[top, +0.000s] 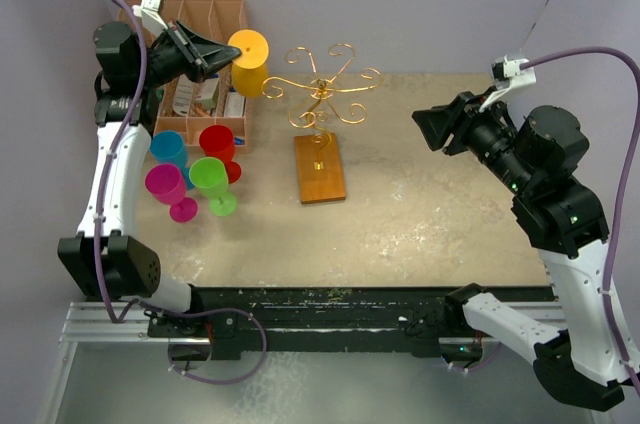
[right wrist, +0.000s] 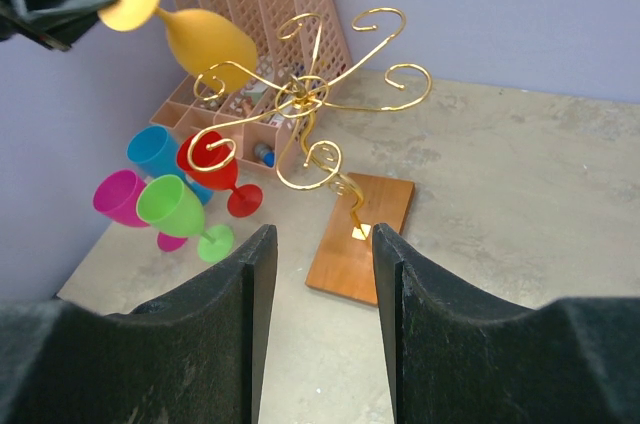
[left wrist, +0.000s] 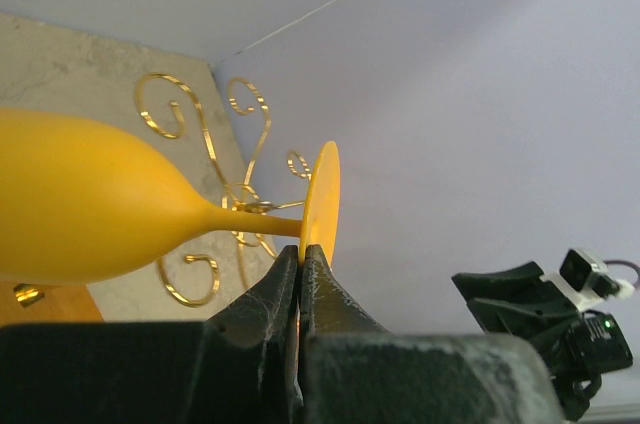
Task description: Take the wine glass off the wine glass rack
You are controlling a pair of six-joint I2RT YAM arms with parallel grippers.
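The gold wire wine glass rack (top: 322,92) stands on its orange-brown wooden base (top: 320,169) at the table's middle back. A yellow wine glass (top: 248,59) hangs tilted in the air at the rack's left scrolls. My left gripper (top: 212,57) is shut on the rim of its foot (left wrist: 322,199), with the bowl (left wrist: 80,209) pointing away. The stem crosses a rack scroll (left wrist: 215,144) in the left wrist view; I cannot tell if they touch. My right gripper (top: 430,129) is open and empty, raised right of the rack. The right wrist view shows the rack (right wrist: 310,94) and glass (right wrist: 205,39).
Blue (top: 168,149), red (top: 217,144), magenta (top: 166,186) and green (top: 210,179) wine glasses stand together on the table's left. A peach slotted file organizer (top: 215,19) sits at the back left corner. Purple walls close the back and sides.
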